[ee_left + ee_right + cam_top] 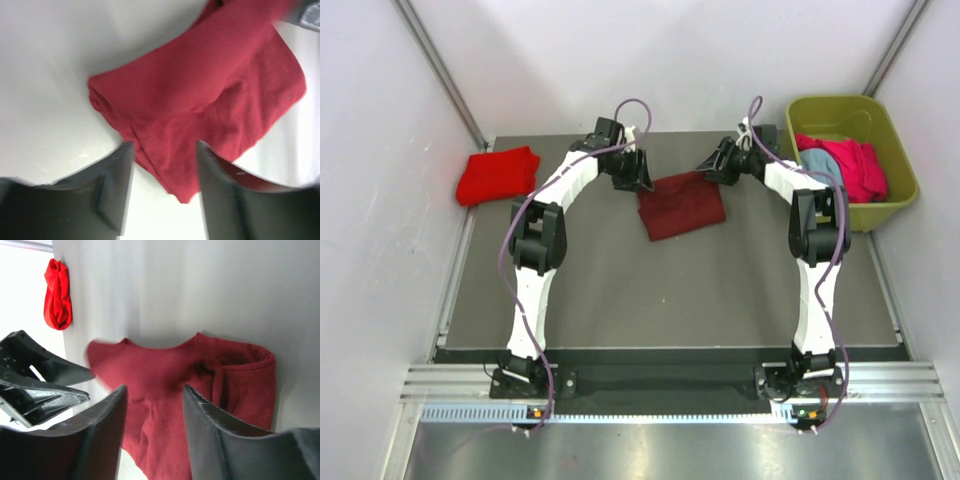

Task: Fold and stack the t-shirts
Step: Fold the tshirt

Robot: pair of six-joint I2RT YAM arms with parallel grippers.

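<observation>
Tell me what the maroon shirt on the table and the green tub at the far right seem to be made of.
Maroon shirt: soft knit cloth, probably cotton jersey. It looks matte, with limp folds and rumpled edges in both wrist views.
Green tub: most likely moulded plastic. Its walls are smooth and evenly olive, stand stiff, and end in a rounded rim with a faint sheen.

table (670, 290) front free, tub (880, 218) far right, red shirt (498, 173) far left

maroon t-shirt (681, 205): folded, centre | red t-shirt (498, 174): folded, far left | pink t-shirt (857, 166), light blue t-shirt (817, 160): crumpled, far right
</observation>
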